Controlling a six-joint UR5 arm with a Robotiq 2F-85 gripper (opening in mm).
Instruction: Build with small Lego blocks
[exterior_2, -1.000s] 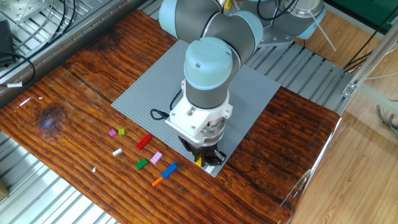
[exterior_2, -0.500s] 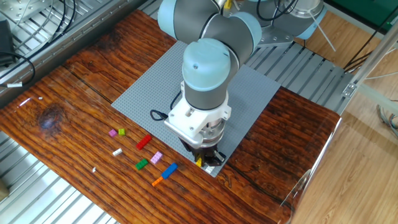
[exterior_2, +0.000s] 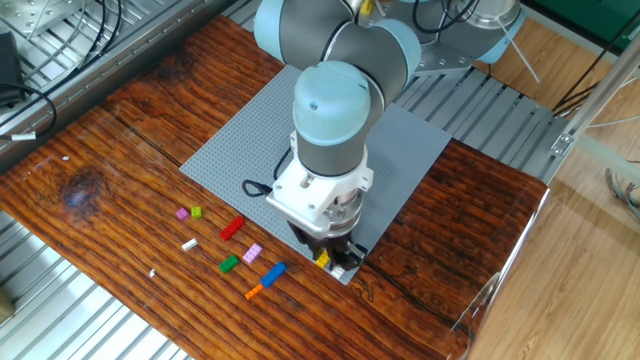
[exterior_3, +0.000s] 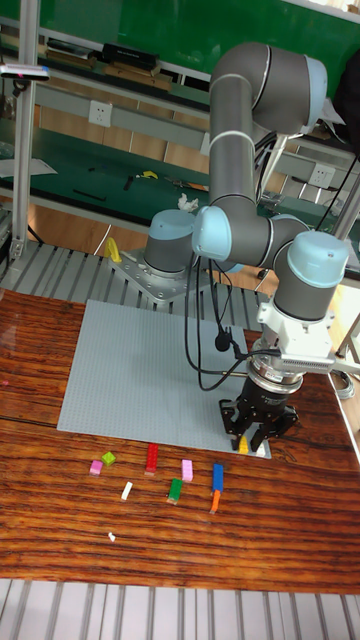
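My gripper (exterior_2: 325, 258) (exterior_3: 245, 441) hangs over the near right corner of the grey baseplate (exterior_2: 240, 140) (exterior_3: 130, 360), partly open around a small yellow Lego block (exterior_2: 322, 259) (exterior_3: 243, 442) resting on the plate. Loose small Lego blocks lie on the wood in front of the plate: magenta (exterior_2: 181, 213), lime (exterior_2: 196, 212), red (exterior_2: 232, 228) (exterior_3: 151, 458), white (exterior_2: 188, 244), pink (exterior_2: 251, 253) (exterior_3: 187, 469), green (exterior_2: 228, 264) (exterior_3: 175, 489), blue (exterior_2: 272, 272) (exterior_3: 217, 475) and orange (exterior_2: 254, 291).
A black cable (exterior_2: 258, 184) loops from the wrist over the baseplate. The wooden table (exterior_2: 120, 130) ends at a metal frame (exterior_2: 60, 300) at the near edge. A tiny white scrap (exterior_2: 152, 272) lies near the front left.
The gripper has opened partly, staying almost in place; the loose blocks have stayed put.
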